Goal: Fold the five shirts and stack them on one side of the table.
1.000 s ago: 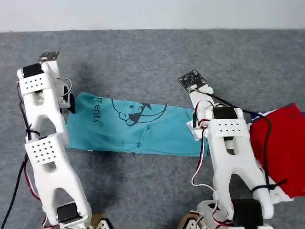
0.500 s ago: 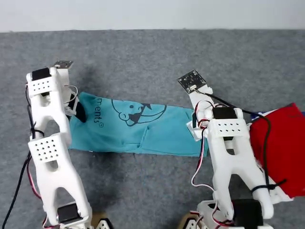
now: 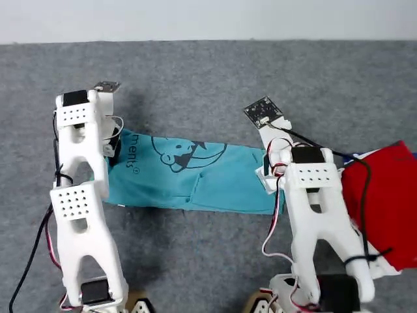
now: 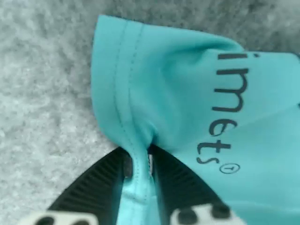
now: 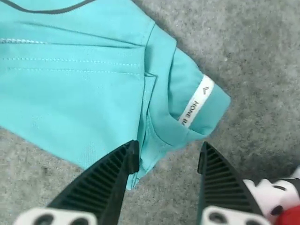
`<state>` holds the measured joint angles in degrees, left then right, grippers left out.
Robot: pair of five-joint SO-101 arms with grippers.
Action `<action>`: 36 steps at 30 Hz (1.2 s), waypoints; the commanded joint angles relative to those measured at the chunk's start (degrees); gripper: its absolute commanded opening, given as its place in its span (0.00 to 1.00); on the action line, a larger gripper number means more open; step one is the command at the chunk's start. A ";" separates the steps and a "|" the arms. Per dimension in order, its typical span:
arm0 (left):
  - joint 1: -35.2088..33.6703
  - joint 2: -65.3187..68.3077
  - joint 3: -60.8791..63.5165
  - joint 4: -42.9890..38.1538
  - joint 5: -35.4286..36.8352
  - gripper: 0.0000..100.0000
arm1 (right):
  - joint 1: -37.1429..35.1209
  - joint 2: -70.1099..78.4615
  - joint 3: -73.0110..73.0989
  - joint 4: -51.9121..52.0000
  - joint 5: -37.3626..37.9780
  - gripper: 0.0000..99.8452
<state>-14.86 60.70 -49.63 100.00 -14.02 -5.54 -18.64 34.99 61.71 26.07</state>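
Item: teal shirt (image 3: 195, 179), 1 of 5 — lying as a long strip, with the crosswise fold apparently in hand. Left gripper (image 4: 138, 161) is pinched on its hem; right gripper (image 5: 165, 161) gapes over the opposite, labelled end. Next, likely: right jaws close — then the ends are brought together.

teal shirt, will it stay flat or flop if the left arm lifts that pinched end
The teal printed fabric shirt will probably flop: its hem puckers into folds where the left tool pinches it. It looks thin, so likely light. The fuzzy grey table cover may drag on it.
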 commanded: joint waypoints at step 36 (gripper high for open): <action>54.24 -17.58 -5.93 0.44 4.75 0.01 | 42.24 -21.58 -7.12 7.78 0.70 0.14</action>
<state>37.19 40.66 -49.10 99.91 -9.71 34.90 -39.12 30.24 68.92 26.24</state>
